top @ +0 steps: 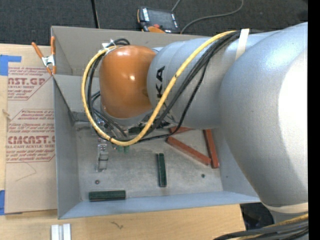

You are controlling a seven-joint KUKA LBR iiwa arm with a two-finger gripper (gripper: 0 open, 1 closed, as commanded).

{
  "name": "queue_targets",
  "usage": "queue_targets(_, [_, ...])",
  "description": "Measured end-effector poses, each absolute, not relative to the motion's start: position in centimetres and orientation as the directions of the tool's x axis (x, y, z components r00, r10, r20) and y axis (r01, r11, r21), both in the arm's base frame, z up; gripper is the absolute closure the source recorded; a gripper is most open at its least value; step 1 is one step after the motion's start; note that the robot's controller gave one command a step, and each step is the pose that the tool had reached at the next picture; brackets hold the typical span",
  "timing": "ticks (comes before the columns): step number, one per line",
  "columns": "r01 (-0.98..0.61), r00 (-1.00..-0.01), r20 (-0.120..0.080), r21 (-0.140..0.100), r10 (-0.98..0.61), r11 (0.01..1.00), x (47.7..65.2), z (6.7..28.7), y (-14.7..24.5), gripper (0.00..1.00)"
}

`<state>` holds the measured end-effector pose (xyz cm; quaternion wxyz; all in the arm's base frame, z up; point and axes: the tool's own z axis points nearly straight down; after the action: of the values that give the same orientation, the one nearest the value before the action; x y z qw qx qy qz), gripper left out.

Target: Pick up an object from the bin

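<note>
Hangs with gripper (102,160) over bare floor at the left of the grey metal bin (65,134), openness impossible to tell, nothing seen held, near a slim dark green bar (160,170) and a flat dark green strip (107,195), so may well close on nothing, both lying apart.

A dark grey carpeted floor (45,6) carries a small black-and-orange device (157,19) and a looping grey cable (200,19).
</note>
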<state>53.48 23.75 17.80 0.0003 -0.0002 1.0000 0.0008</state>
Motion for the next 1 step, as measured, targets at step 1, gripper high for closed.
queue_targets(1, [0.174, -0.985, 0.007, -0.004, 0.174, 0.985, 52.36, 6.72, 19.39, 0.0])
